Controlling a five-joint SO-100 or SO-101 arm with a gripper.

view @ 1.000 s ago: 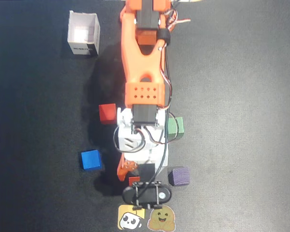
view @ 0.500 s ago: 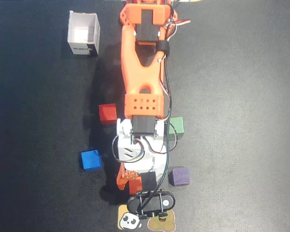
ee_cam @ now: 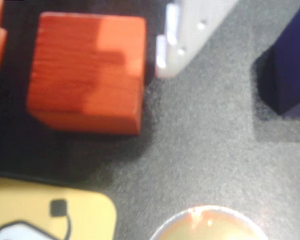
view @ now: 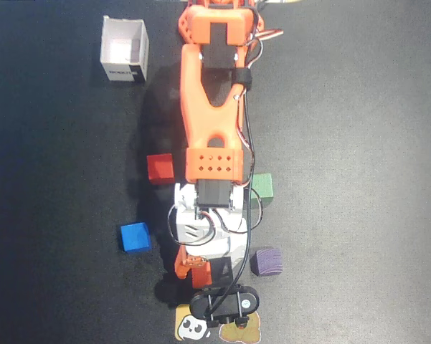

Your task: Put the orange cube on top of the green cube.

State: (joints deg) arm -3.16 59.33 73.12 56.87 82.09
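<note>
- Orange cube (ee_cam: 87, 75): matte, faint grain; sits on the mat between the gripper (ee_cam: 82, 47) fingers in the wrist view, white finger (ee_cam: 189, 35) just right of it, orange finger at the left edge. Jaws spread wider than the cube; contact cannot be told.
- Green cube (view: 262, 188): overhead, beside the arm's right flank, well back from the gripper.
- Purple cube (view: 266, 261) near right; blue cube (view: 134, 236), red cube (view: 159, 168) left.
- White open box (view: 124, 50): interior bare.
- Dark speckled mat (view: 358, 179); yellow sticker (ee_cam: 50, 210) just ahead.
</note>
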